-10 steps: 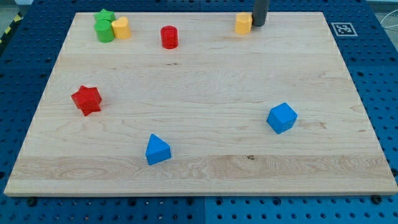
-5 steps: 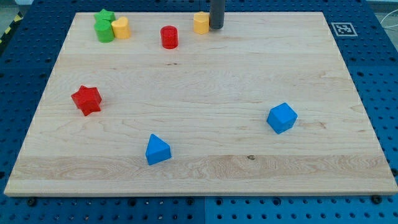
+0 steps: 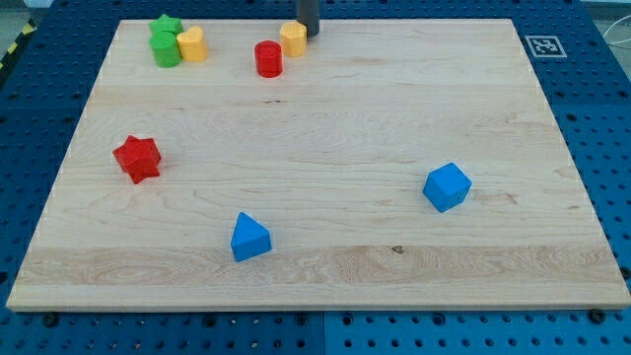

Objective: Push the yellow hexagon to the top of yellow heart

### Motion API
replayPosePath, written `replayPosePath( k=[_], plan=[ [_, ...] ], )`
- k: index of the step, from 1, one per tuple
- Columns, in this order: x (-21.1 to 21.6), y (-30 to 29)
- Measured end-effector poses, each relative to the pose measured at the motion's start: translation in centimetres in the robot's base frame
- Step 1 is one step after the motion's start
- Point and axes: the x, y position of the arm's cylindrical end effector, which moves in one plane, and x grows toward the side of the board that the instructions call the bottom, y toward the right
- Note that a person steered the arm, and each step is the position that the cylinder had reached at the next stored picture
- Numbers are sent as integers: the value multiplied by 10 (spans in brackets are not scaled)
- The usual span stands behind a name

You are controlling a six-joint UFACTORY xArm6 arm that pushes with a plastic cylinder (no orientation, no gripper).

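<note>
Wooden board point(image 3: 315, 108), pale, resting on a blue perforated table point(image 3: 30, 118); a black-and-white marker tag point(image 3: 543, 45) sits just off the board's upper right corner. Tool: dark rod entering from the view's top, my tip point(image 3: 308, 33) at the board's top edge, a plain pusher grasping nothing, pressed against the upper right side of the yellow hexagon point(image 3: 293, 39). Yellow hexagon: near the top edge, left of centre, touching or almost touching the red cylinder point(image 3: 268, 58), which stands just to its lower left. Yellow heart point(image 3: 191, 43): top left area, well to the left of the hexagon with the red cylinder between them. Green cylinder point(image 3: 166, 48): directly against the heart's left side. Green star point(image 3: 166, 25): just above the green cylinder, touching it, closest of all to the top left corner. Red star point(image 3: 137, 157): left side of the board, mid-height, apart from everything else. Blue triangular block point(image 3: 248, 237): lower part of the board, left of centre. Blue cube-like block point(image 3: 447, 186): right half, below mid-height, well apart from the blue triangular block. The three lower blocks lie far from my tip.
</note>
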Motion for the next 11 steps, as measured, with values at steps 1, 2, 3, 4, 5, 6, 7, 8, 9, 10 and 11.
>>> replayPosePath(
  k=[1,2,3,4,5,6,7,8,9,10,11],
  plan=[
    [23,4],
    [23,-2],
    [26,-2],
    [43,12],
    [52,19],
    [42,6],
    [33,-21],
    [33,-47],
    [33,-78],
    [30,-98],
    [22,-109]
  ],
)
